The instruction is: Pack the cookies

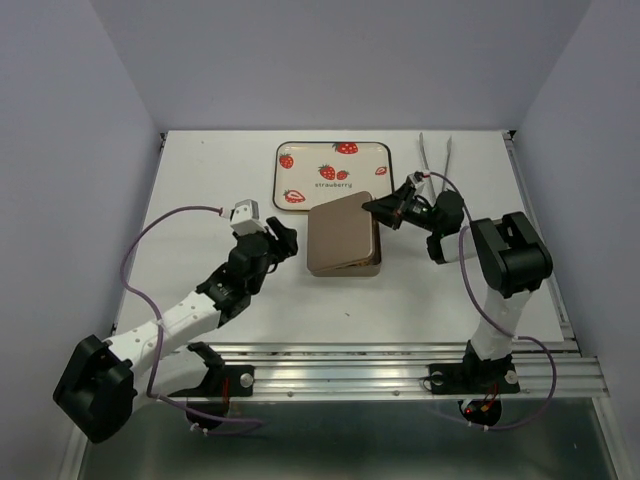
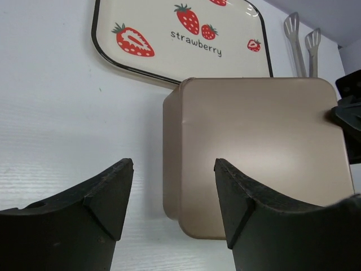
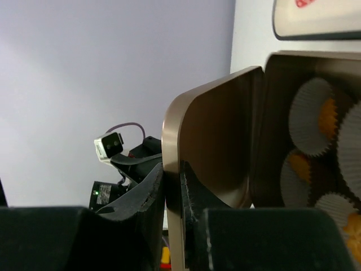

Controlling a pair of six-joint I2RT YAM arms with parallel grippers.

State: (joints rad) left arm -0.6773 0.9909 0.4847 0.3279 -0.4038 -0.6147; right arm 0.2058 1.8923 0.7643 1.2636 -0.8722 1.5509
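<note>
**On the table's middle: lid held tilted over the cookie tin**

At the centre of the table [image 1: 200,180] sits a square gold tin [image 1: 360,267]. Its lid [image 1: 338,232] is tilted, with the side toward 3 o'clock lifted off the box. The right gripper [image 3: 172,175] comes in from about 2 o'clock, its fingers pinched onto the lid's rim. Under the raised lid the right wrist view shows the cookies [image 3: 328,116] inside the tin. Three orange-yellow rounds are visible, each sitting in a pleated white paper cup [image 3: 307,121].

The left gripper [image 2: 172,169] hangs at the tin's 9 o'clock side, its jaws parted and holding nothing. A strawberry-printed tray [image 1: 279,170] lies just beyond the tin at 12 o'clock. A pair of pale tongs [image 1: 435,155] rests on the table at about 1 o'clock.
</note>
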